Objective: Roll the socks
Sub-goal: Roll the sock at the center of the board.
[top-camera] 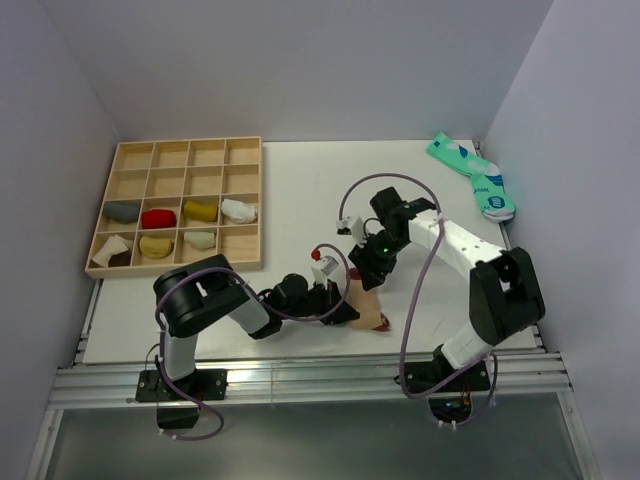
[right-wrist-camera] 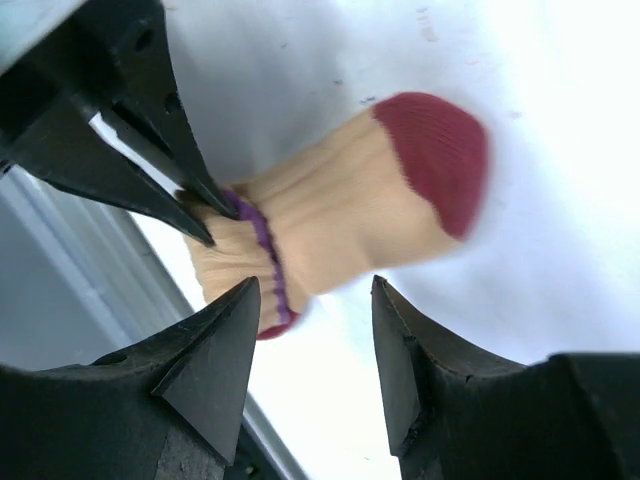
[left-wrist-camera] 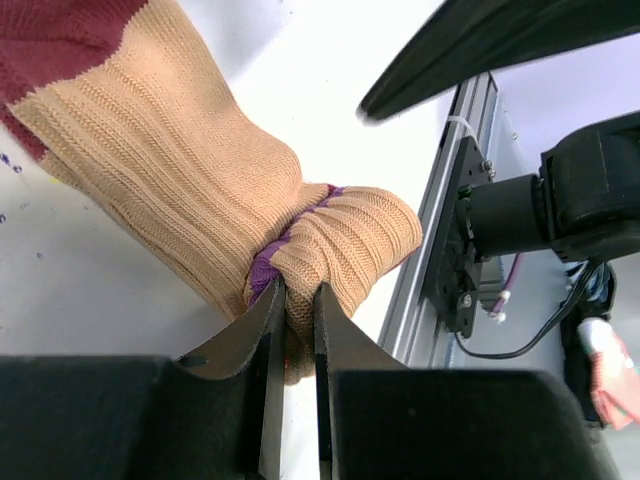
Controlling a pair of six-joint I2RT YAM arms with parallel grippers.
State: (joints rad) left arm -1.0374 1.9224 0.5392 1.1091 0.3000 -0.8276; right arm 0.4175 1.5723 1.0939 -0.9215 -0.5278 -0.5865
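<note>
The tan sock (top-camera: 368, 312), maroon at the toe, lies on the white counter (top-camera: 300, 190), right of the wooden tray (top-camera: 190, 141) in the overhead view and nearer the arms' bases than the tray is. The left gripper (left-wrist-camera: 297, 292) has its jaws closed tight on the sock's bunched cuff end, right at the purple stripe, with the fabric puckered between them; the right gripper (right-wrist-camera: 312, 292) hangs above the sock, nearer the maroon toe, with its jaws standing apart and clear of the fabric. The cuff end sits close to the counter's front edge, where an aluminium rail (left-wrist-camera: 440, 230) runs. Bare counter stretches right of the tray toward the back wall. A pair of teal socks (top-camera: 475, 175) lies in the far corner, well apart from the tray. Several of the tray's compartments hold rolled socks (top-camera: 158, 217).
</note>
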